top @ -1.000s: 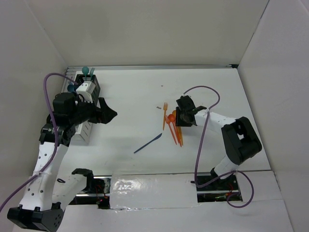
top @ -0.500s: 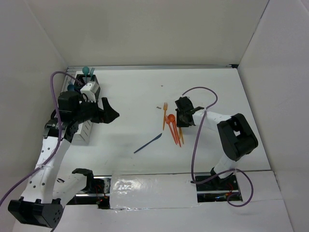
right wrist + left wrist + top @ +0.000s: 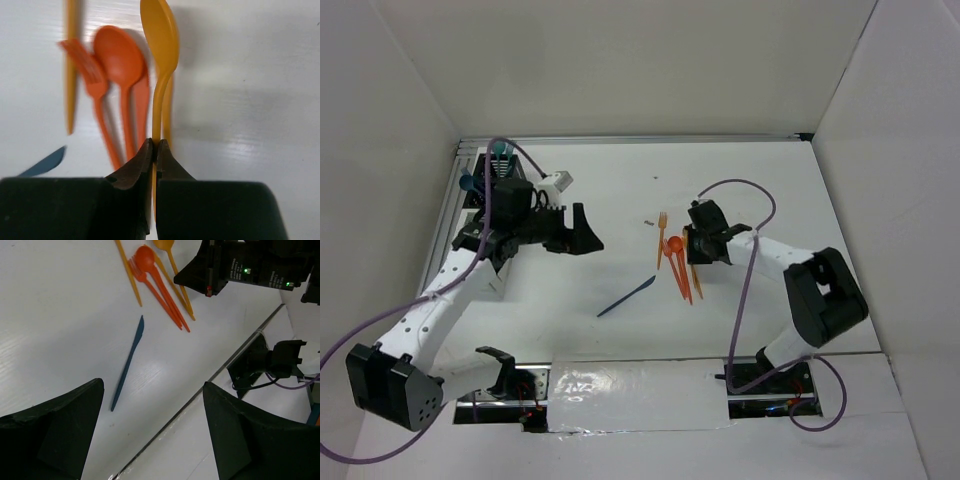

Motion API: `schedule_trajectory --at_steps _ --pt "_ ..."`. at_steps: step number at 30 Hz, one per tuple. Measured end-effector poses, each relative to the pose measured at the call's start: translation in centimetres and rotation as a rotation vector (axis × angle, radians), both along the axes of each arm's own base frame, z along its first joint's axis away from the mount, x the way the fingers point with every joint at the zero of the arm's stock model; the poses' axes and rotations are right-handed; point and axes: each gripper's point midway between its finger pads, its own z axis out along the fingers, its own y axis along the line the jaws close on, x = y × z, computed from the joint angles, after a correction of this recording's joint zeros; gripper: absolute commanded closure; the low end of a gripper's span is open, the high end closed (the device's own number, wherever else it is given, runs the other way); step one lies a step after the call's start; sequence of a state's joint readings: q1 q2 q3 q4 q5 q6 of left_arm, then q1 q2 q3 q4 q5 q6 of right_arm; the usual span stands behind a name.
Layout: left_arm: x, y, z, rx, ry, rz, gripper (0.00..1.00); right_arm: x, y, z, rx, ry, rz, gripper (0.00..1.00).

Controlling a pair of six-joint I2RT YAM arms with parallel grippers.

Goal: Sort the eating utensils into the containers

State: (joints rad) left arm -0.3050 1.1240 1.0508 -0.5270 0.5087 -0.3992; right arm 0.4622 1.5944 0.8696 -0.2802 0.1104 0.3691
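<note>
Several orange utensils (image 3: 677, 265) lie in a bunch at mid-table, with a dark blue knife (image 3: 627, 296) to their left. My right gripper (image 3: 692, 246) is low over the bunch. In the right wrist view it (image 3: 156, 145) is shut on the handle of a yellow-orange spoon (image 3: 159, 30), beside an orange spoon (image 3: 119, 55) and an orange fork (image 3: 87, 70). My left gripper (image 3: 584, 232) is open and empty, left of the knife and above the table. In the left wrist view it (image 3: 153, 386) looks down at the knife (image 3: 129, 362). The bins stand at far left, mostly hidden by the left arm. Teal spoons (image 3: 500, 149) stick up from the black bin (image 3: 486, 170).
A thin yellow-orange fork (image 3: 661, 236) lies at the left of the bunch. A white cardboard wall rises along the left, back and right sides. The table's near edge with a metal rail (image 3: 235, 352) runs close below the knife.
My left arm has swung right, away from the bins, and its gripper is now nearer the table's middle. My right gripper has stayed over the orange bunch.
</note>
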Motion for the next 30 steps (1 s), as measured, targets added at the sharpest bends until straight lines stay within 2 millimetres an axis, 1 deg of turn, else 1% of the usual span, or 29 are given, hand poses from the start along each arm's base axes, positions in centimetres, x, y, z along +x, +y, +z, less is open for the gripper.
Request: schedule_trajectory --at_steps 1,3,6,9,11,15,17,20,22,24,25,27,30 --pt "0.2 -0.7 0.0 -0.013 0.001 -0.011 0.07 -0.3 0.3 0.9 0.024 -0.012 0.018 1.00" --pt "0.5 -1.9 -0.2 -0.034 0.013 -0.027 0.07 -0.2 1.0 3.5 0.079 -0.067 0.053 1.00" --pt "1.4 -4.1 -1.7 -0.043 0.064 -0.054 0.08 -0.2 2.4 8.2 0.176 -0.181 0.124 1.00" --pt "2.4 -6.3 -2.9 -0.041 0.110 -0.078 0.07 -0.5 3.8 11.4 0.252 -0.243 0.206 1.00" --pt "3.4 -7.8 -2.9 -0.054 0.113 -0.092 0.08 -1.0 4.7 12.5 0.293 -0.256 0.263 1.00" --pt "5.0 -10.6 -1.5 -0.106 0.080 -0.128 0.08 -2.0 6.1 13.6 0.358 -0.250 0.361 1.00" --pt "5.8 -11.6 -0.5 -0.133 0.053 -0.138 0.09 -2.5 6.7 14.0 0.385 -0.247 0.400 1.00" --pt "6.6 -12.7 0.4 -0.152 0.019 -0.151 0.10 -3.4 7.3 15.1 0.427 -0.256 0.447 1.00" --pt "7.0 -13.1 0.4 -0.157 0.013 -0.154 0.14 -3.9 7.7 16.2 0.457 -0.273 0.477 1.00" --pt "7.2 -13.6 0.3 -0.166 0.013 -0.159 0.16 -4.2 8.1 17.5 0.485 -0.294 0.507 1.00" --pt "7.1 -13.8 0.4 -0.176 0.017 -0.164 0.16 -4.3 8.4 18.1 0.501 -0.306 0.523 1.00" --pt "7.1 -14.3 -0.3 -0.176 0.037 -0.174 0.16 -4.3 8.9 19.2 0.523 -0.327 0.548 1.00" --pt "7.1 -15.2 -0.4 -0.186 0.055 -0.196 0.25 -4.3 9.4 20.0 0.548 -0.335 0.574 1.00"
